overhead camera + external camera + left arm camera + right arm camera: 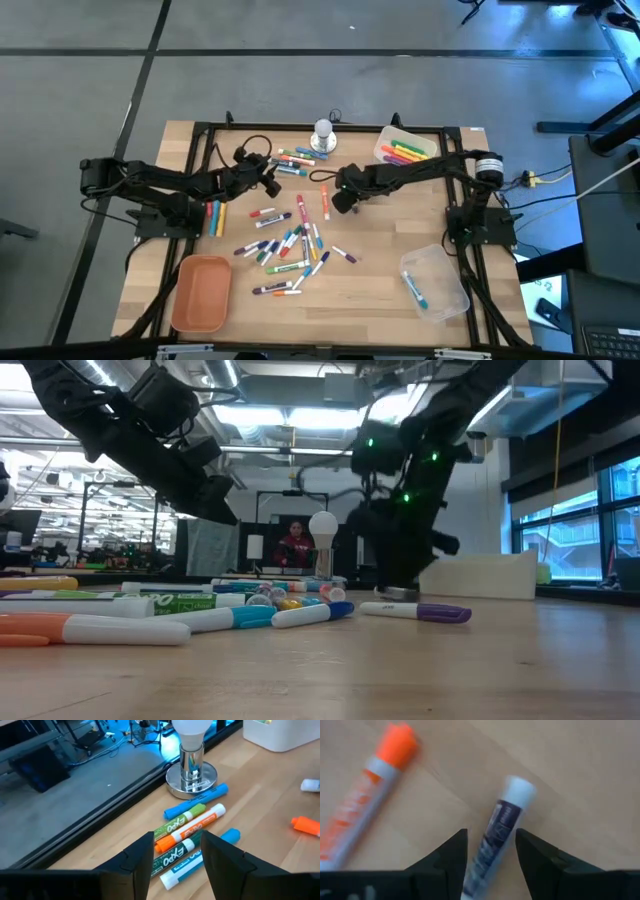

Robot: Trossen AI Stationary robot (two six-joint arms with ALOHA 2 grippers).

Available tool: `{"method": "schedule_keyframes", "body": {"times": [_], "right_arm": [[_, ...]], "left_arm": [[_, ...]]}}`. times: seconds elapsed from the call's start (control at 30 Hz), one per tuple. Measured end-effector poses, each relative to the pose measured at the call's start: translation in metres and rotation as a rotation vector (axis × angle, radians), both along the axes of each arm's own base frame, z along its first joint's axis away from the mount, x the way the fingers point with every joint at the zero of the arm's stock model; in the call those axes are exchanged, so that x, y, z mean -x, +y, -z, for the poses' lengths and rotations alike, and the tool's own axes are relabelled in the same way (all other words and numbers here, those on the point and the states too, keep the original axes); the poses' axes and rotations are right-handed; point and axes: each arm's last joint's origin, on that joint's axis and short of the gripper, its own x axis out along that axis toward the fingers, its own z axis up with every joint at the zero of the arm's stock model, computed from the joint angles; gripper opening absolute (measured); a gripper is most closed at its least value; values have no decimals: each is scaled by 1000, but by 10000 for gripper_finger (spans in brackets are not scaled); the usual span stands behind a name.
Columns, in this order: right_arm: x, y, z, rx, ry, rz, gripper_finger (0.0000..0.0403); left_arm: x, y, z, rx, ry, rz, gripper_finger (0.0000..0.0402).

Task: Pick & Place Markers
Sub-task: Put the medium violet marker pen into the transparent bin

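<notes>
Beyond the wooden table (370, 300) we see an open workshop with ceiling lights and a person seated far back (294, 544). On the table, we find most of the markers (285, 245) scattered loose across the middle, with a small row near the far edge (192, 827) beside a silver-white knob object (322, 132). More markers lie in a white bin (403, 150) at the far right, one lies in a clear container (437, 283) at the near right, and an orange tray (200, 293) sits at the near left. We see the right gripper (490, 851) low over the table's middle, its fingers parted narrowly on either side of a white-barrelled marker (502, 825) lying flat between them; we cannot tell whether they press on it. An orange-capped marker (367, 795) lies just beside it. Our left gripper (177, 855) hovers with fingers apart above the far row.
</notes>
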Motion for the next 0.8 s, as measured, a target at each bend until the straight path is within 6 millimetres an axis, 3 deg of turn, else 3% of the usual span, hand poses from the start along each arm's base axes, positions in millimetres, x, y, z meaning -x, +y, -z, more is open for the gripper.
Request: {"method": "schedule_keyframes", "body": {"times": [0.13, 0.27, 0.43, 0.5, 0.57, 0.63, 0.8], "right_arm": [[-3, 1, 10, -47, 29, -49, 131], [-1, 2, 12, -40, 73, -106, 70], [9, 8, -3, -70, 108, -195, 64], [20, 18, -21, -97, 177, -231, 64], [27, 31, -53, -67, 164, -239, 64], [44, 45, -82, -42, 183, -227, 64], [87, 92, -133, -90, 130, -167, 64]], "left_arm": [[0, 0, 0, -14, 20, 10, 157], [0, 0, 0, -13, 20, 12, 157], [0, 0, 0, -12, 21, 15, 157], [0, -1, 1, -10, 32, 15, 157], [1, -1, 2, -9, 49, 14, 157], [2, -1, 4, -4, 72, 13, 157], [4, -1, 7, 4, 112, 7, 157]]}}
